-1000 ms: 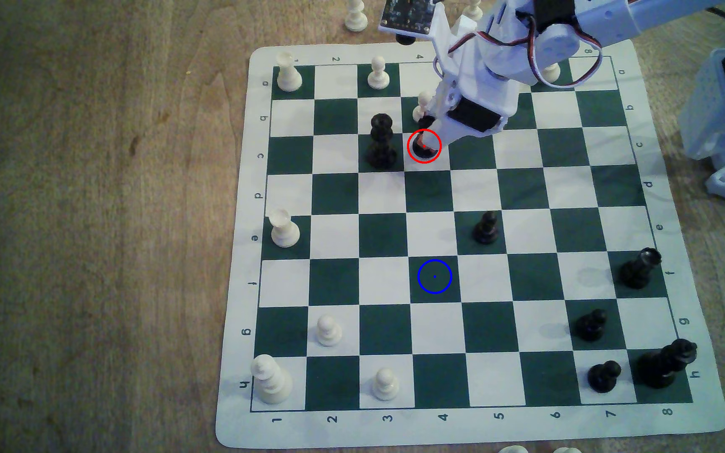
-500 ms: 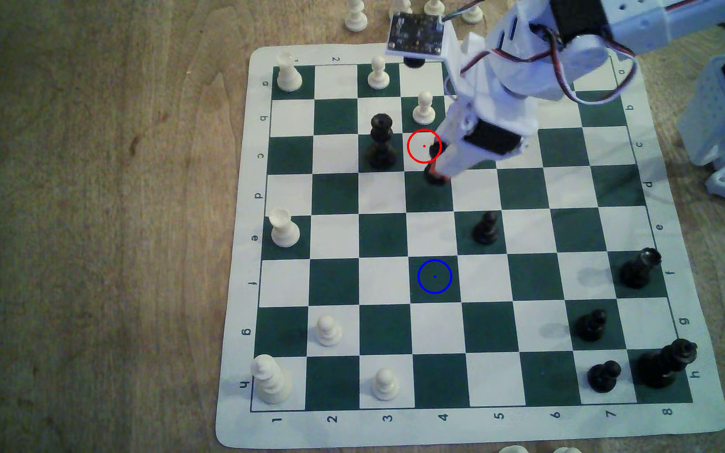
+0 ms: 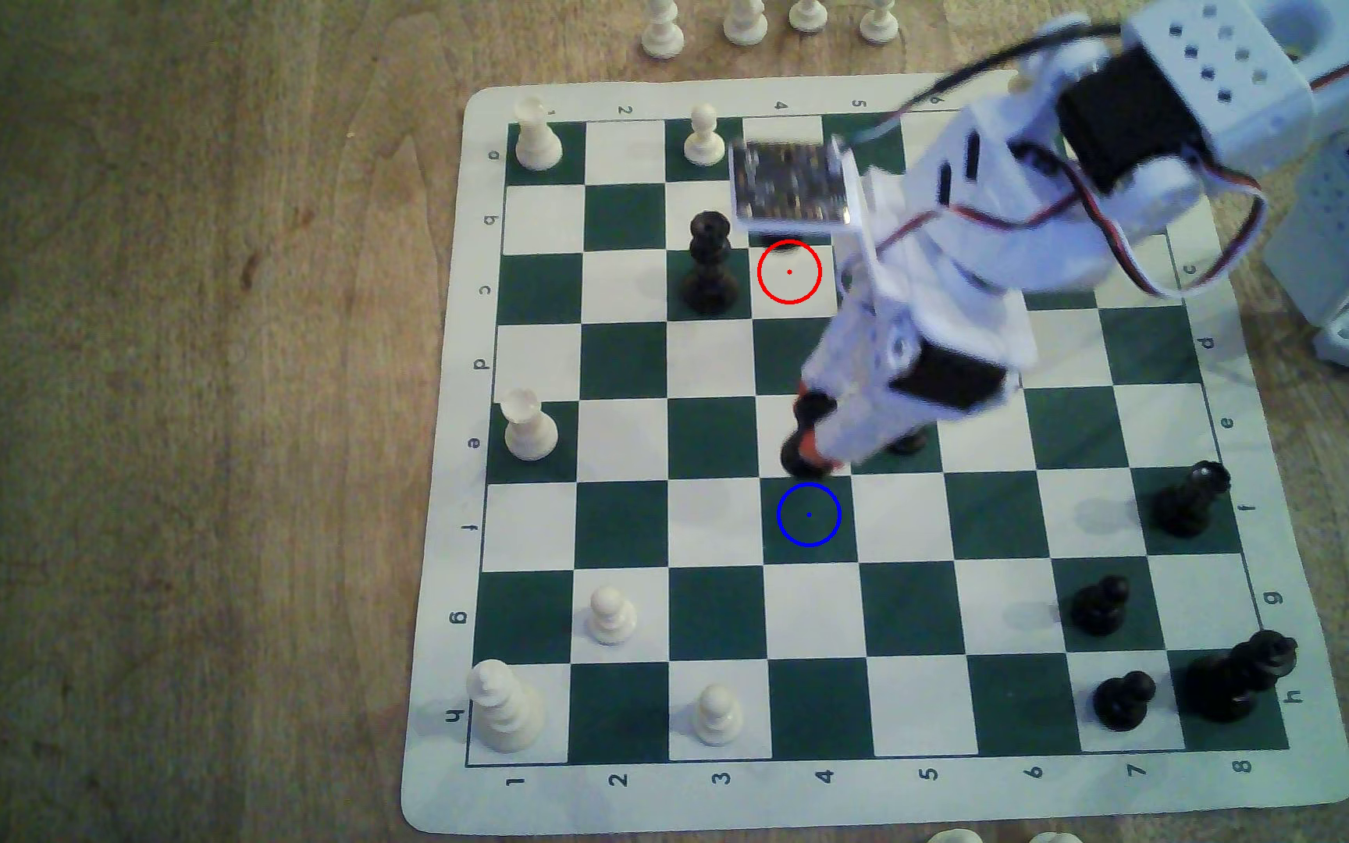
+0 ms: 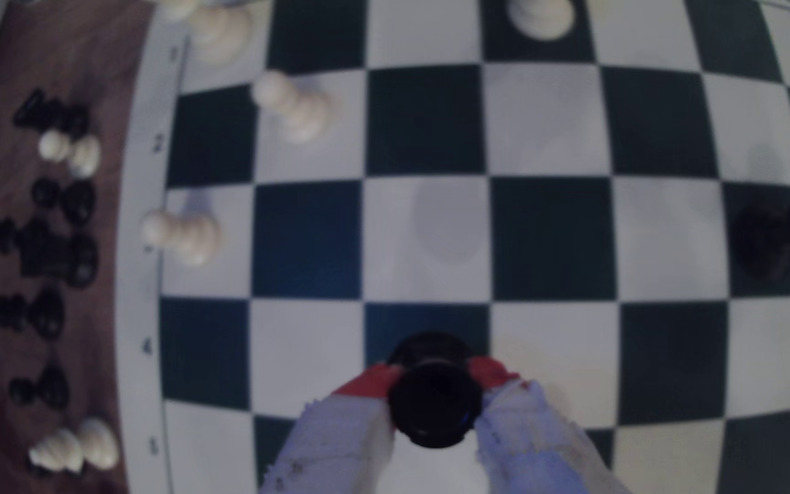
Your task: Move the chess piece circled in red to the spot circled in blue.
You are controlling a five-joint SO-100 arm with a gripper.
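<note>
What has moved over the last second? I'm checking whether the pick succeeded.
The gripper lifted the black rook off the red-ringed square and carried it down the exterior view, almost to the blue-ringed square. The wrist view shows it clamped between the red-tipped fingers. The other pieces stayed put.

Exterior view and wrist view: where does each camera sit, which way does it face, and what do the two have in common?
Exterior view: off the arm, high above the chessboard, looking steeply down; the white arm enters from the exterior view's right, its claw holding the chess piece just short of the spot.
Wrist view: on the wrist, looking down along the claw at the squares beyond; red-tipped fingers clamp the chess piece.
Shared: the claw, the chess piece, the chessboard.
</note>
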